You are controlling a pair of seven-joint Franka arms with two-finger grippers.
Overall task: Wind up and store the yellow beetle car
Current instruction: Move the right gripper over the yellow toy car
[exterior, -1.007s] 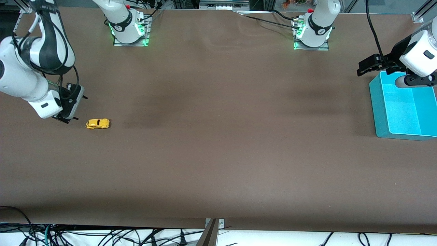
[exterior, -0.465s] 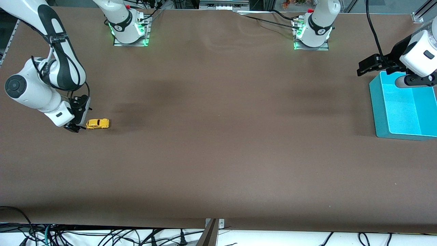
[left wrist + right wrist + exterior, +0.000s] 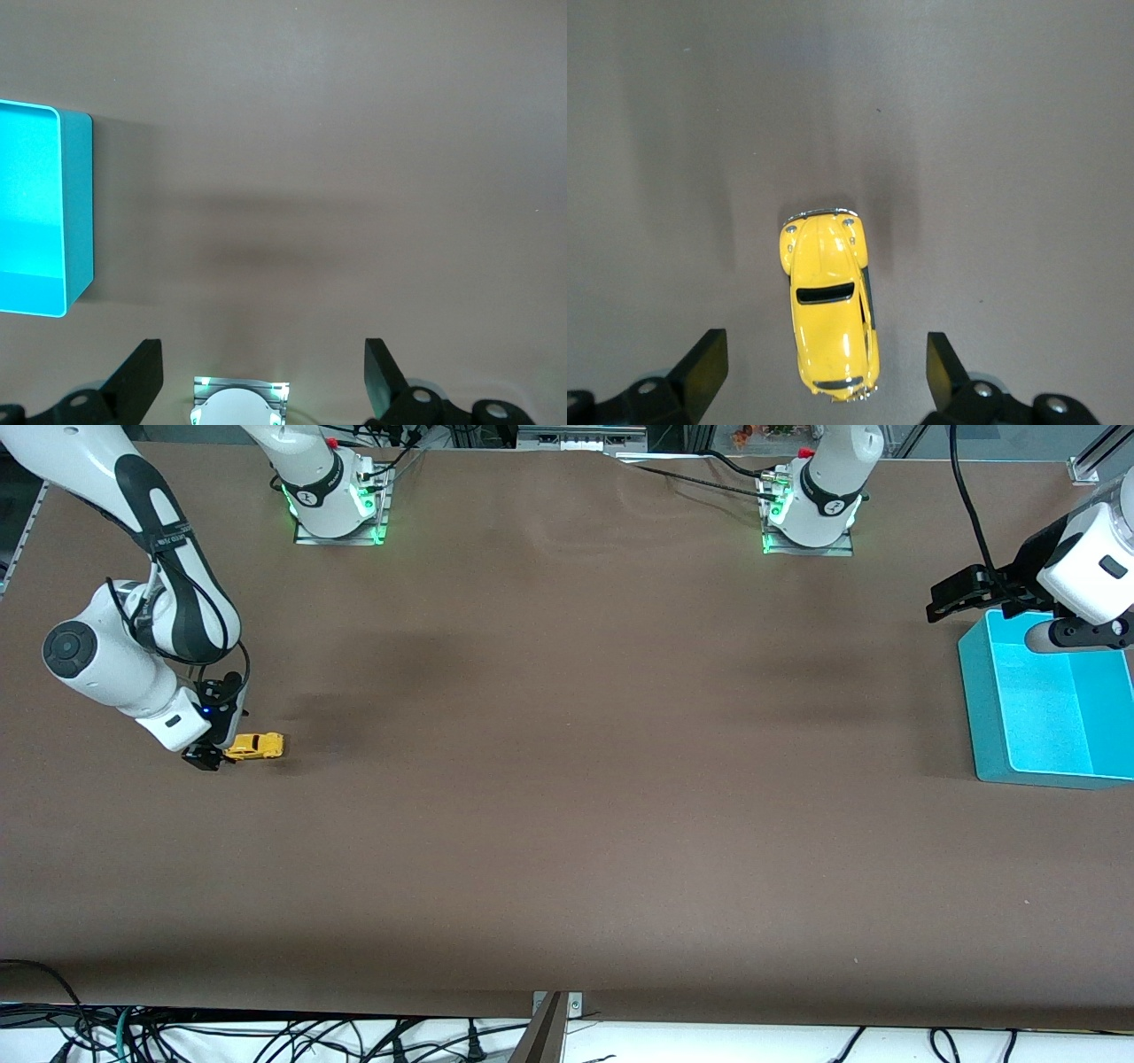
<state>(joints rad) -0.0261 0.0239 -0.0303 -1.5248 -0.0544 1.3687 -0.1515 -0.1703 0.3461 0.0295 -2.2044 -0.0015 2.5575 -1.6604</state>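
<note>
Even, fairly bright overhead light falls on the matte brown table, which shows no glare — only soft, blurred dark patches of arm shadow across its middle. The open turquoise plastic bin glows vividly, its inner floor nearly washed out, and casts a faint shadow beside its wall. Green indicator lights shine at both arm bases. In the right wrist view the small glossy yellow beetle-shaped toy car is sharp, with a pale sheen on its roof and a narrow shadow alongside — focus holds to the edges.
</note>
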